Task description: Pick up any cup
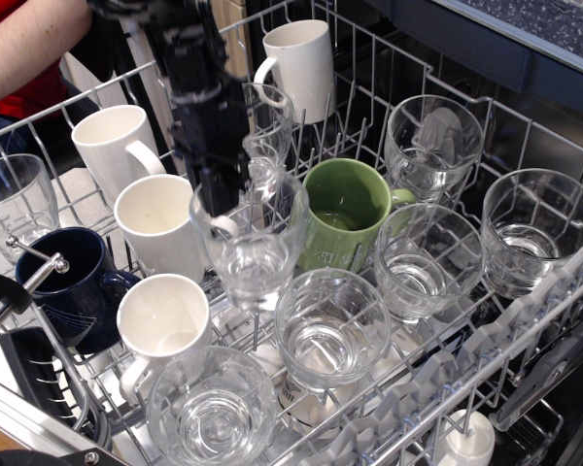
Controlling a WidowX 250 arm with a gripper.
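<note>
Clearly the black fingers are clamped on the cup, one of them reaching down inside its mouth and pinching the far-left rim wall. That cup is a clear, handleless glass tumbler with a thick base and faint panels down its sides, and it hangs upright above the wire rack, its base over the gap between the rack's tines rather than seated among them. It sits just in front of the green mug, partly overlapping it in view, and just right of a white mug.

The rack is thin, pale coated wire bent into a grid with upright prongs. Around the lifted tumbler stand more glasses of the same kind: one directly below and to the right, one at the near edge, one beside the green mug's handle, one far right and one toward the back. Their rims are round and glossy, and the thick bases catch bright highlights.

Three further white mugs are smooth and matte: one at the back, one at left and one low in front. A dark blue mug sits at the left edge, glossy, with pale lines on its side.
</note>
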